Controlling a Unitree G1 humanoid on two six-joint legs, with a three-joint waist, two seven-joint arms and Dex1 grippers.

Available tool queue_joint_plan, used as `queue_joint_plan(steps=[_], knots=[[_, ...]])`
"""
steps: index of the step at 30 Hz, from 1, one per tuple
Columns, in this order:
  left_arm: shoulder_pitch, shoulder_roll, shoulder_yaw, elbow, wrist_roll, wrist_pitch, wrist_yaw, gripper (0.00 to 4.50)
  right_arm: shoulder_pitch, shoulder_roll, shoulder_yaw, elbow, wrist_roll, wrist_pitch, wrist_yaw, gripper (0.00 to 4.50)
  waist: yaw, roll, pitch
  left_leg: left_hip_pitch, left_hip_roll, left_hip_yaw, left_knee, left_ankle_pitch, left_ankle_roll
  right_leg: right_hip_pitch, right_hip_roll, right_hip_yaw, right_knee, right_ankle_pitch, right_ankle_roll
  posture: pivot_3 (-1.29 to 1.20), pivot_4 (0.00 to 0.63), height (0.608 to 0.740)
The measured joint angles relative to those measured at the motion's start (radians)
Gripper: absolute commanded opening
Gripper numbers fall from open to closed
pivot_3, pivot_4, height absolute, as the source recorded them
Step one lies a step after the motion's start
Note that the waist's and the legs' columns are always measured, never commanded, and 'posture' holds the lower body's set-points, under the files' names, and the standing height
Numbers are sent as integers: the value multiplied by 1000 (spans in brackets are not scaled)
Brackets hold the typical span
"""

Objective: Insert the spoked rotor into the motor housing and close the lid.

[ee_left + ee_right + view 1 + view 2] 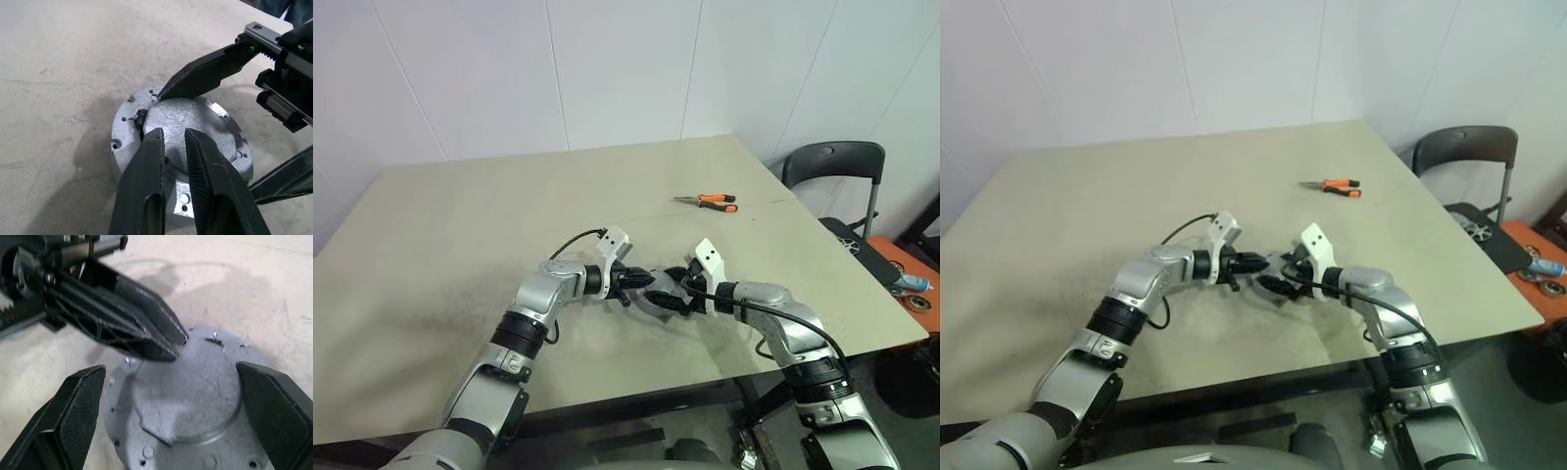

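On the beige worktop (pixel 460 225), toward its near edge and roughly at the middle, the two arms meet over a round grey metal piece (pixel 181 147) that lies flat on the surface. Seen close up from the wrists, it is a dull silver disc with a scratched, raised round centre and a lower outer flange dotted with small holes and notches; whether this is the lid or the closed housing cannot be told, and no copper windings or spokes are visible on it. The left claw (pixel 172 136) comes in from the left with its two black fingers drawn narrow, nearly together, their tips resting at the edge of the raised centre. The right claw (pixel 171 377) comes in from the right and stands wide, one finger on either side of the disc and neither pad visibly touching it; it holds nothing. One of its fingers (pixel 205 73) hangs just over the far part of the disc. Well apart from all this, on the far right of the worktop, lie orange-handled pliers (pixel 710 202). A dark chair (pixel 837 166) stands beyond the right edge.
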Motion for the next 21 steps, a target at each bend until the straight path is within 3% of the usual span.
queue_joint_plan(steps=[10,16,21], knots=[[0,-5,0,0,0,0,4,750,-63,-13,-125,0,123,74,-16,4434,2,1,1,0,-1,0,1,0,0,0,-1,0,0,0,0,0,0,740],[4,-4,2,-3,-1,0,8,750,-69,-121,-276,67,327,493,13,4434,1,2,1,-1,-1,0,2,-1,2,0,-1,0,1,0,-1,0,0,740],[7,-2,4,-3,-1,0,12,750,-36,-96,-356,68,405,698,-55,4434,1,2,1,0,-1,0,5,-1,2,0,-1,0,4,0,-1,0,0,740]])
